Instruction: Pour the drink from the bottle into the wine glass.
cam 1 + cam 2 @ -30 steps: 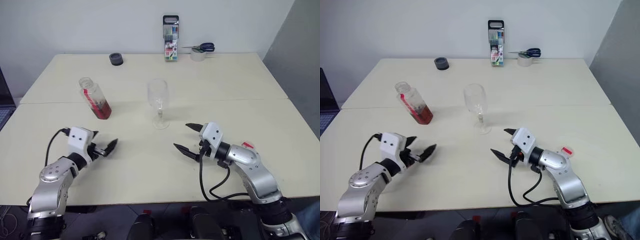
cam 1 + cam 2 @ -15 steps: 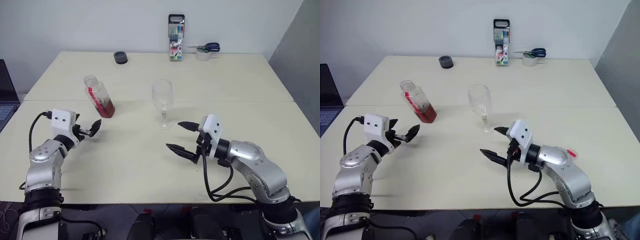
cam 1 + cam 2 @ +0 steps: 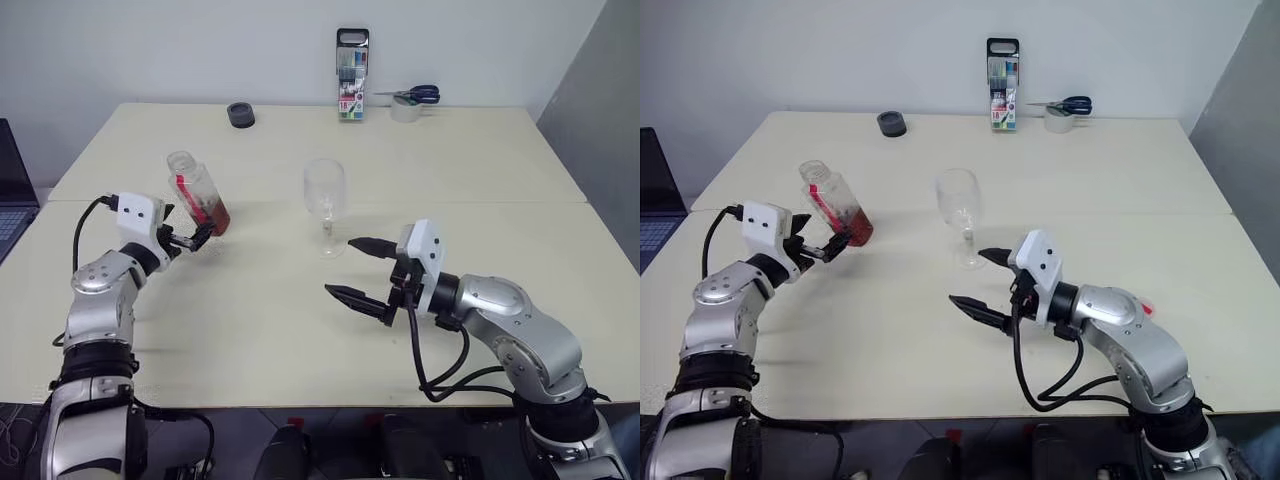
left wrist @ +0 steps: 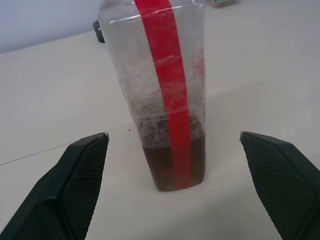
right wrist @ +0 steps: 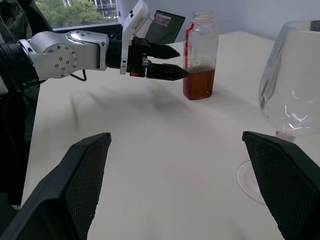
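Though capless overhead, bottle mouth cropped.

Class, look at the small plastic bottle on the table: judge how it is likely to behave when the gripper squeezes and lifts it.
The bottle looks thin-walled, so it may dent under a squeeze. The drink fills only its lowest part, so it is probably light. No cap shows on its mouth, so tilting could spill.

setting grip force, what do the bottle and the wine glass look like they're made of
Bottle: looks like thin clear plastic, glossy, with faint ribs and a red label strip; likely gives under squeeze. Wine glass: appears to be clear glass, smooth and shiny, with bright reflections on its bowl and a thin stem; could be hard plastic.
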### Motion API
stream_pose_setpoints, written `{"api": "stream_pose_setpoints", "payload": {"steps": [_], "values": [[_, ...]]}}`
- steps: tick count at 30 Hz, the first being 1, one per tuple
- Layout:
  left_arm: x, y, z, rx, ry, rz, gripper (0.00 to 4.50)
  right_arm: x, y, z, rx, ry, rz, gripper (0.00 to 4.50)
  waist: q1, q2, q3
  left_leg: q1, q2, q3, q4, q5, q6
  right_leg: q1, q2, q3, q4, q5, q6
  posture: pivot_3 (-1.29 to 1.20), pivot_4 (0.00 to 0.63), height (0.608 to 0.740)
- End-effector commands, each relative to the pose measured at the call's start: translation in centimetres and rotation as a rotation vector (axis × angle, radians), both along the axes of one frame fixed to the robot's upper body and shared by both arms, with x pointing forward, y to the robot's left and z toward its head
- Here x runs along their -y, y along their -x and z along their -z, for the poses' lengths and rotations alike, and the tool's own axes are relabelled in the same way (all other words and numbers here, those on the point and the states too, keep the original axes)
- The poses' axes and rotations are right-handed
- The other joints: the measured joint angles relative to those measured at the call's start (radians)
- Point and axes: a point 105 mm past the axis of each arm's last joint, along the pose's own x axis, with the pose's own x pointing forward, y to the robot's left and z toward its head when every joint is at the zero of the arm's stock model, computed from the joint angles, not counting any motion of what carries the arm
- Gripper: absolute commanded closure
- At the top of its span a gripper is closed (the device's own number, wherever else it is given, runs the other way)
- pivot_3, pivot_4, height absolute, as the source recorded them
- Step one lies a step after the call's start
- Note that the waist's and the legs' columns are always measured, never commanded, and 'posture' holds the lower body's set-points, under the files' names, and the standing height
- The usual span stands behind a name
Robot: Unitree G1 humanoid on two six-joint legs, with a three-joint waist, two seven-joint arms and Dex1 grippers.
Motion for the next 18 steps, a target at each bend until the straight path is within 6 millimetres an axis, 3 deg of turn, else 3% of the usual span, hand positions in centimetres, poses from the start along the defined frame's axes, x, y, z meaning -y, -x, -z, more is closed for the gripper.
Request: {"api": "stream_pose_setpoints", "payload": {"steps": [1,17,18], "values": [[-0.2,-0.6,-1.6,0.050,-0.024,0.001,0.00,-0.2,0.3,-1.5,0.087,-0.013,-0.001,0.03,0.000,0.000,0.000,0.000,0.000,0.000,0.000,0.000,0.000,0.000,0.000,0.000,0.000,0.000,0.000,0.00,0.150,0.740],[0.1,-2.7,-2.7,0.067,-0.003,0.014,0.00,-0.1,0.0,-1.5,0.104,-0.006,0.011,0.03,-0.003,0.000,0.000,0.000,0.000,0.000,0.000,0.000,0.000,0.000,0.000,0.000,0.000,0.000,0.000,0.00,0.150,0.740],[0.2,-2.8,-2.7,0.066,0.000,0.015,0.19,-0.1,0.0,-1.5,0.105,-0.006,0.012,0.00,-0.004,0.000,0.000,0.000,0.000,0.000,0.000,0.000,0.000,0.000,0.000,0.000,0.000,0.000,0.000,0.00,0.150,0.740]]}}
